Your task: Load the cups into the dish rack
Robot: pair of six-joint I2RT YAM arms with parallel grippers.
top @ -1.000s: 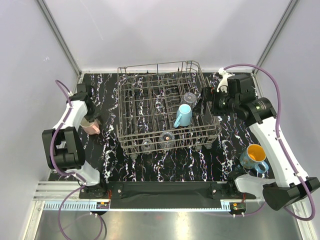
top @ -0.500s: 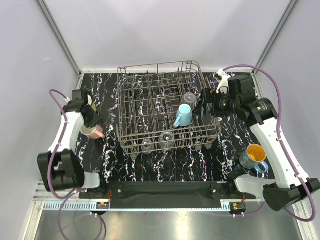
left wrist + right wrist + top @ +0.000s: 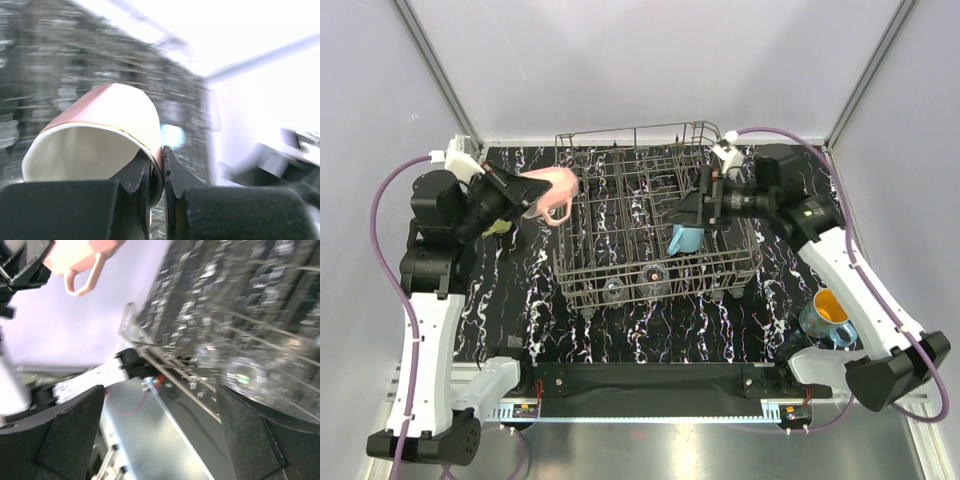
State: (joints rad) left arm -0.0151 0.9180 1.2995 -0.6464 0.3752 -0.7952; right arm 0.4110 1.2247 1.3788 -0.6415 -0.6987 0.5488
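Note:
My left gripper [image 3: 525, 193] is shut on the rim of a pink mug [image 3: 552, 192], held in the air on its side at the dish rack's [image 3: 563, 255] far left edge. In the left wrist view the jaws [image 3: 157, 155] pinch the mug's wall [image 3: 100, 125]. My right gripper [image 3: 692, 206] is open and empty, hovering over the rack above a light blue mug [image 3: 686, 240]. Its fingers [image 3: 60, 440] stand wide apart, and the pink mug [image 3: 80, 255] shows top left. Clear glasses [image 3: 653, 272] sit in the rack's front row. A teal-blue mug with an orange inside [image 3: 830, 314] stands on the table at the right.
A yellowish object [image 3: 499, 226] shows on the marbled black tabletop [image 3: 650, 330] under my left arm, mostly hidden. The rack [image 3: 225, 300] fills the table's middle. White walls close in the back and both sides.
My left arm has lifted the pink mug off the table at the left and carried it up toward the rack. My right gripper has moved left from the rack's right edge to over it.

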